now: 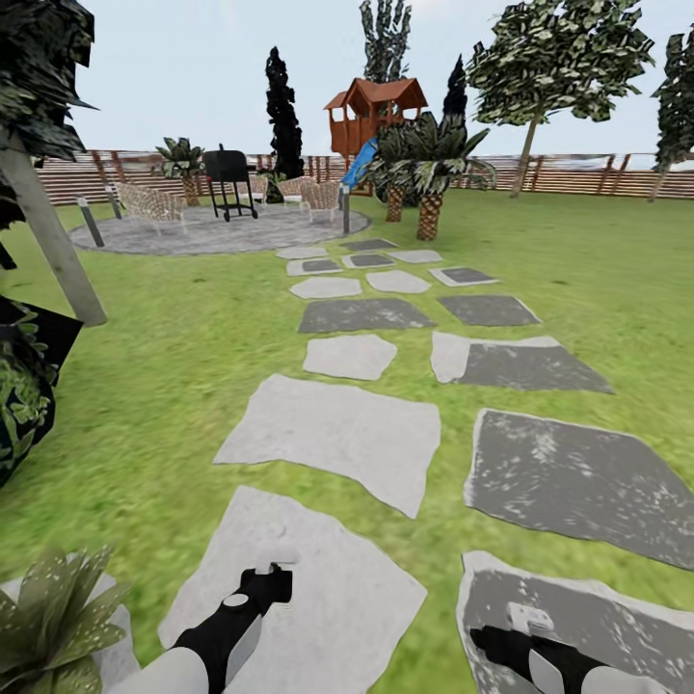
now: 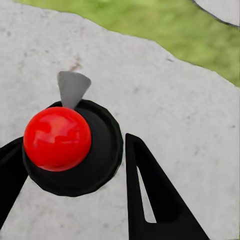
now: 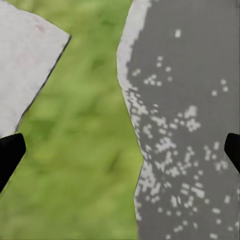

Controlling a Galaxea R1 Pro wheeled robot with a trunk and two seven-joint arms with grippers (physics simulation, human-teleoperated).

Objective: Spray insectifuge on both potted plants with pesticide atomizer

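Head view: the garden is a green lawn (image 1: 173,386) crossed by a path of flat stepping stones (image 1: 333,429), some light grey and some dark grey. At the far end lie one round paved patch (image 1: 217,231), one black barbecue grill (image 1: 228,178), one wooden playhouse (image 1: 378,111) and a brown slatted fence (image 1: 578,173). One potted plant (image 1: 53,617), a low rosette of pointed dull-green leaves, sits at the near left edge. Two arms reach forward. The left pincer (image 1: 275,569) carries a small object at its tip, the pesticide atomizer (image 1: 273,556), over a light stone. The right pincer (image 1: 525,627) hangs over a dark stone.

Left wrist view: the left pincer (image 2: 75,165) is clamped on the atomizer (image 2: 75,145), seen as a black round body with one glossy red ball and one grey wedge-shaped nozzle.

Right wrist view: the right pincer (image 3: 120,155) has its two black fingertips (image 3: 9,152) wide apart, gripping nothing, above grass and two stones.
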